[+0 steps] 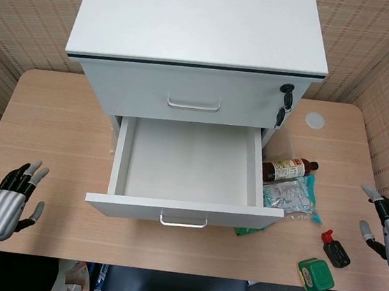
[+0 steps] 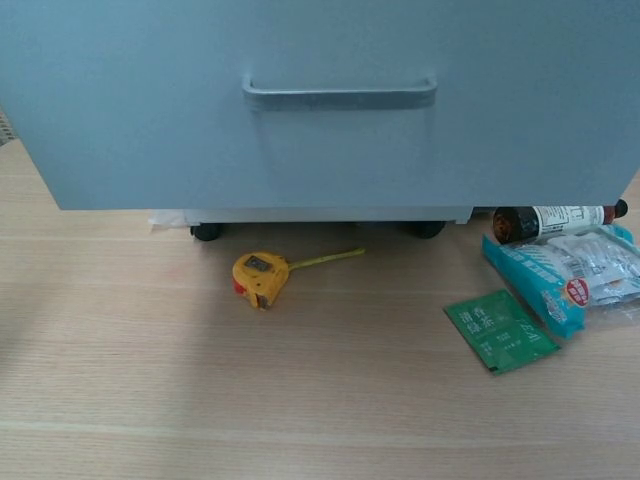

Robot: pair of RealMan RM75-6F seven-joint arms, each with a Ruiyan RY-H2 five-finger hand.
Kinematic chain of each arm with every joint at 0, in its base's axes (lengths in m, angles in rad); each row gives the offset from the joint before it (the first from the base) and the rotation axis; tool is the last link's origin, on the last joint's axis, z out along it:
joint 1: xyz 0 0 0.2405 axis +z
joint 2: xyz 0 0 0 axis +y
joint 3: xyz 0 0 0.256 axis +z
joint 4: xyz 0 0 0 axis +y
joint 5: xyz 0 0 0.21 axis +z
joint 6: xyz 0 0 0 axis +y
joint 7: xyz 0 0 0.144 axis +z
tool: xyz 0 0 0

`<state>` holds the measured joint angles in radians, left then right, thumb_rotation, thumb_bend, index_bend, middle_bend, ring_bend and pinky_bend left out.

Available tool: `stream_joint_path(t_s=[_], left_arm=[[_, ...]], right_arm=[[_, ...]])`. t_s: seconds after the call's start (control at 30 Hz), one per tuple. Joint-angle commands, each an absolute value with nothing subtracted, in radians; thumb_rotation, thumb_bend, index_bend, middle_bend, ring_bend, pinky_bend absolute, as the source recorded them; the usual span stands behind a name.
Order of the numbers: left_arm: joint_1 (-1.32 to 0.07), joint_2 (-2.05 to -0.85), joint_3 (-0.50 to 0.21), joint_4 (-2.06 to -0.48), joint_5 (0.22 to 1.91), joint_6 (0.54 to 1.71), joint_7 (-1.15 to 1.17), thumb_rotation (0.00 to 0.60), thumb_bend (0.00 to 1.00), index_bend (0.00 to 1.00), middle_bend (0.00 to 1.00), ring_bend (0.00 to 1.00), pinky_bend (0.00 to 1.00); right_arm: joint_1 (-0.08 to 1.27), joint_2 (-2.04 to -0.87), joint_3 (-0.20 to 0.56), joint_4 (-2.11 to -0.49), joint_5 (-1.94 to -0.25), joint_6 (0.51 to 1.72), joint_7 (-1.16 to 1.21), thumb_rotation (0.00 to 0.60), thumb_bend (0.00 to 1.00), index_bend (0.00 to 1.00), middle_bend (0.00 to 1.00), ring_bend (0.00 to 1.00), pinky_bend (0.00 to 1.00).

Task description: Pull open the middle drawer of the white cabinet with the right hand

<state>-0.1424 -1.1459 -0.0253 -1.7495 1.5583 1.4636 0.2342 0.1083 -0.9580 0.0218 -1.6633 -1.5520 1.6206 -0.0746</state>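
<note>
Even, bright overhead light in the head view; sharp, no glare. Chest view dimmer: drawer front (image 2: pixel 330 100) bluish in shade, casting soft shadow on the table (image 2: pixel 300 400). Focus adequate.

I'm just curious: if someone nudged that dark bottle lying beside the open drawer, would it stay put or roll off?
The bottle lies on its side and looks round, so it would probably roll. The clear packet lying close in front might stop it rolling toward the table's front edge. It looks like dark glass, so likely stiff, smooth and breakable, though I can't be sure.
</note>
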Motion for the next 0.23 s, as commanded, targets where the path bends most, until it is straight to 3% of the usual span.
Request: stream_joint_path(t_s=[0.03, 0.23], left_arm=[[-0.141, -1.151, -0.025, -1.749, 1.561, 1.467, 0.235, 0.600, 0.44, 0.10, 0.00, 0.06, 0.13], [-0.138, -1.161, -0.024, -1.744, 1.559, 1.470, 0.237, 0.600, 0.44, 0.10, 0.00, 0.06, 0.13]], right_arm=[[0.080, -1.014, -0.002, -1.601, -1.572, 1.619, -0.035, 0.600, 0.31, 0.14, 0.32, 0.30, 0.47], [0.060, -1.053, -0.012, -1.567, -1.582, 1.616, -0.010, 0.600, 0.30, 0.14, 0.32, 0.30, 0.47]])
